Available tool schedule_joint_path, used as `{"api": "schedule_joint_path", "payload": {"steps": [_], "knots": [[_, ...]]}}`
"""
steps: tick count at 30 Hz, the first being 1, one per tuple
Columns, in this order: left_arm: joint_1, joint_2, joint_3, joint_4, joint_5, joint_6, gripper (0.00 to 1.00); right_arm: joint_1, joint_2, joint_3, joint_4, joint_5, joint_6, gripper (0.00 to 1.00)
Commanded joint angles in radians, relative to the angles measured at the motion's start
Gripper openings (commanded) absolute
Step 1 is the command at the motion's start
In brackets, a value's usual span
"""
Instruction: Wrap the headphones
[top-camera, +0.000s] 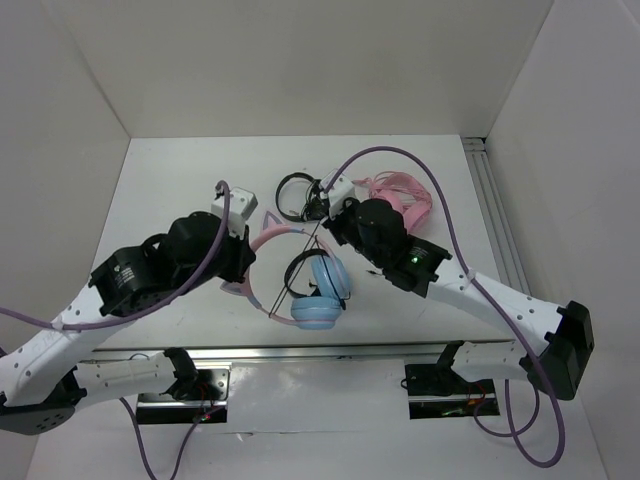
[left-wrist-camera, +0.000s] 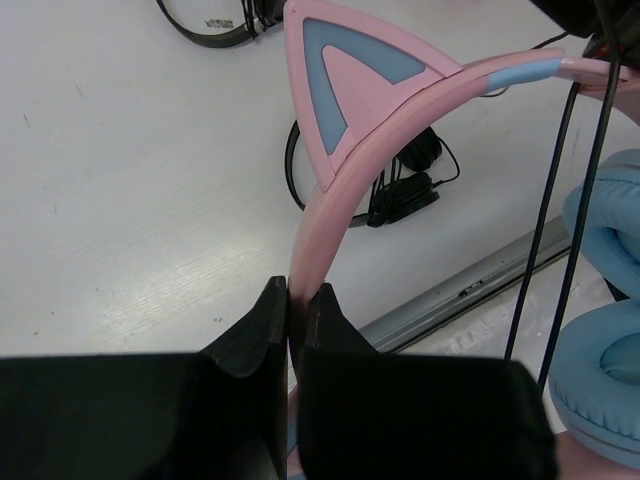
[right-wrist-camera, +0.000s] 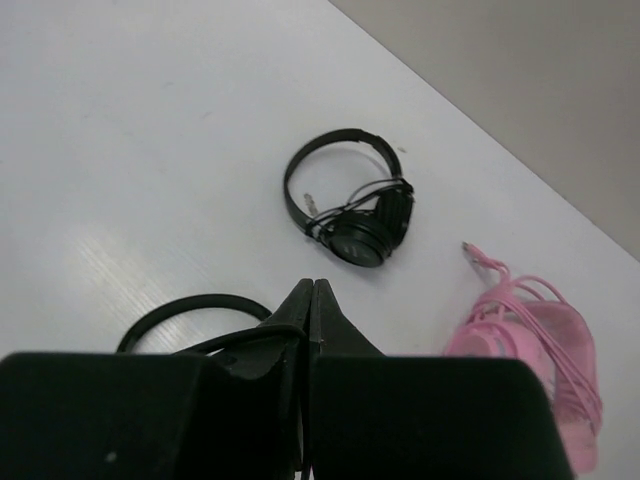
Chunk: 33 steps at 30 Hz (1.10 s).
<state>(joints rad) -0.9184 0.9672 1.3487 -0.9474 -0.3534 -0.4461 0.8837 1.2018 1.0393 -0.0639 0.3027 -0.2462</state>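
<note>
— While the left hand (left-wrist-camera: 297, 318) grips the headphones (top-camera: 318, 312) by the pink headband (left-wrist-camera: 330, 210), where do they sit?
— Near the middle of the surface (top-camera: 180, 180), toward six o'clock. The blue cups (left-wrist-camera: 600, 300) are nearest, and the band arches off to nine o'clock into that hand.
— And the right hand (right-wrist-camera: 311, 300)?
— It's clenched on the thin dark cable (left-wrist-camera: 560, 180), at one o'clock from the cups. The cable runs straight from it.
— Farther out?
— Black headphones (right-wrist-camera: 350, 205) at twelve o'clock and a pink pair (right-wrist-camera: 535, 340) at two o'clock, both on the surface.
</note>
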Motion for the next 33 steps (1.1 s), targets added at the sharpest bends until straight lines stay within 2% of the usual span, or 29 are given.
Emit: {"api": "schedule_joint_path", "payload": {"steps": [1,4,10,14,18,21,25,30,33], "knots": [[-0.028,-0.041,0.108,-0.042,0.175,0.070,0.00,-0.060,0.022,0.018,0.070,-0.035,0.042,0.02],[-0.028,-0.015,0.179,-0.033,0.114,0.037,0.00,-0.069,0.022,-0.030,0.128,-0.162,0.083,0.04],[-0.028,-0.050,0.233,0.125,-0.080,-0.041,0.00,-0.078,0.027,-0.128,0.308,-0.420,0.194,0.05],[-0.028,-0.021,0.312,0.125,-0.229,-0.142,0.00,-0.078,0.076,-0.153,0.417,-0.513,0.272,0.05],[-0.028,0.042,0.432,0.116,-0.396,-0.249,0.00,-0.019,0.128,-0.153,0.464,-0.508,0.283,0.05],[-0.028,0.114,0.510,0.116,-0.424,-0.295,0.00,0.038,0.128,-0.185,0.504,-0.446,0.283,0.03],[-0.028,0.221,0.671,0.102,-0.456,-0.336,0.00,0.063,0.128,-0.234,0.593,-0.435,0.303,0.02],[-0.007,0.298,0.734,0.125,-0.564,-0.350,0.00,0.107,0.117,-0.263,0.607,-0.435,0.312,0.01],[0.056,0.344,0.764,0.125,-0.573,-0.339,0.00,0.152,0.096,-0.298,0.616,-0.404,0.312,0.00]]}}
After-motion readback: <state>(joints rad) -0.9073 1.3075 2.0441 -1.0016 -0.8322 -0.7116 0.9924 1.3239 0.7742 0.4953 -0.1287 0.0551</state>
